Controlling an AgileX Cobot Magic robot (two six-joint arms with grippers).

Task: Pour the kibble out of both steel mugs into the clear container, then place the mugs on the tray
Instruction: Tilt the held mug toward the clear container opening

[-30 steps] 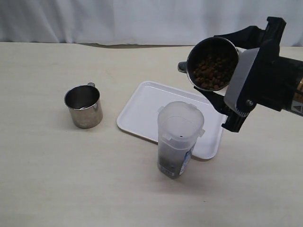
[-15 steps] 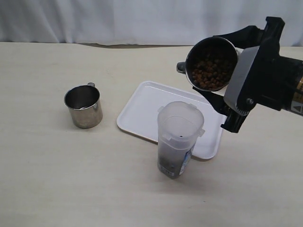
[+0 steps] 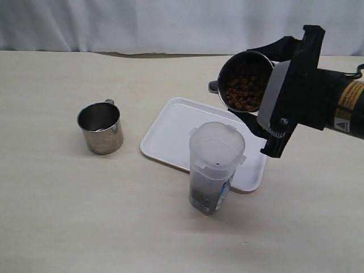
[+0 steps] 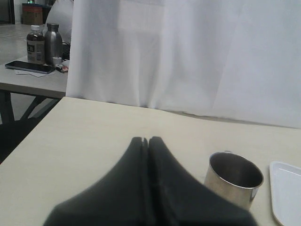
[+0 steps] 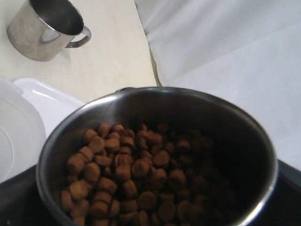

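Pale beige tabletop [image 3: 57, 199], white curtain [image 3: 142, 23] behind, and the right gripper [image 3: 257, 85] is clamped on a shiny steel mug [image 3: 234, 71], tilted in the air over the flat white rectangular plastic tray [image 3: 173, 128], brown kibble pellets [image 3: 243, 95] heaped inside. Below stands the tall frosted clear plastic container [image 3: 216, 159], upright. The second steel mug [image 3: 100, 128] stands well apart on the left. Left gripper [image 4: 148, 140]: fingers pressed together, holding nothing.

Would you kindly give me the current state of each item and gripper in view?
lifted mug: tilted, kibble inside.
right gripper: shut on lifted mug.
table mug: upright, empty.
clear container: upright, no kibble seen inside.
tray: no mug on it.
left gripper: shut, empty.
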